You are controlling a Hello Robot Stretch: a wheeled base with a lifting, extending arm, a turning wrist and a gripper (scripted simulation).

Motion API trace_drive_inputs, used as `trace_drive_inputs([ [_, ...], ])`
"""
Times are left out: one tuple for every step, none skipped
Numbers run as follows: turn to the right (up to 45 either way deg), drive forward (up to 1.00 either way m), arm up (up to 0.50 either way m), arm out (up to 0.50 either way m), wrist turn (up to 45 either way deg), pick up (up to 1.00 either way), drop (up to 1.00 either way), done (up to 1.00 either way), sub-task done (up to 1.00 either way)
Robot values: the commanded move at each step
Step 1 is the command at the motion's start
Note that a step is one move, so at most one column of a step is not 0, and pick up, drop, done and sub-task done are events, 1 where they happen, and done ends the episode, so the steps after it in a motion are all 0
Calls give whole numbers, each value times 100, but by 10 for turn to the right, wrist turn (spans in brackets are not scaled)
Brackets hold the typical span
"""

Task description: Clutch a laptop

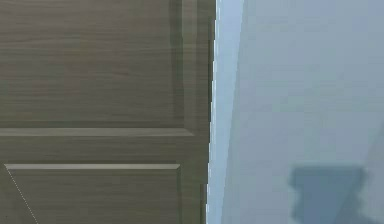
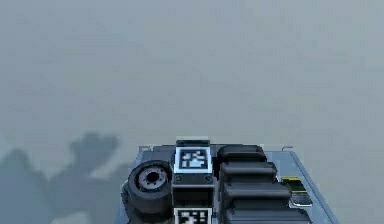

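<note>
Because the panelled door (image 1: 95, 100) crowds the forward view's left and a pale wall (image 1: 300, 90) its right, driving on would likely bump one of them, and a turn might scrape the arm (image 2: 248, 185) at the arm side view's bottom. Counted: one door, one gripper (image 2: 150, 188), two white marker squares (image 2: 192, 158). Whether the gripper holds anything cannot be told, nor can the laptop's place.

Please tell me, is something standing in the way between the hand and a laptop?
Yes. A brown panelled door stands close ahead on the forward view's left, with a pale wall beside it. In the arm side view the hand faces a bare wall. What lies beyond them, I cannot tell.
</note>
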Motion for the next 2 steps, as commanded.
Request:
trace_drive_inputs([
  [0,0,0,0,450,0,0,0,0],
  [0,0,0,0,450,0,0,0,0],
])
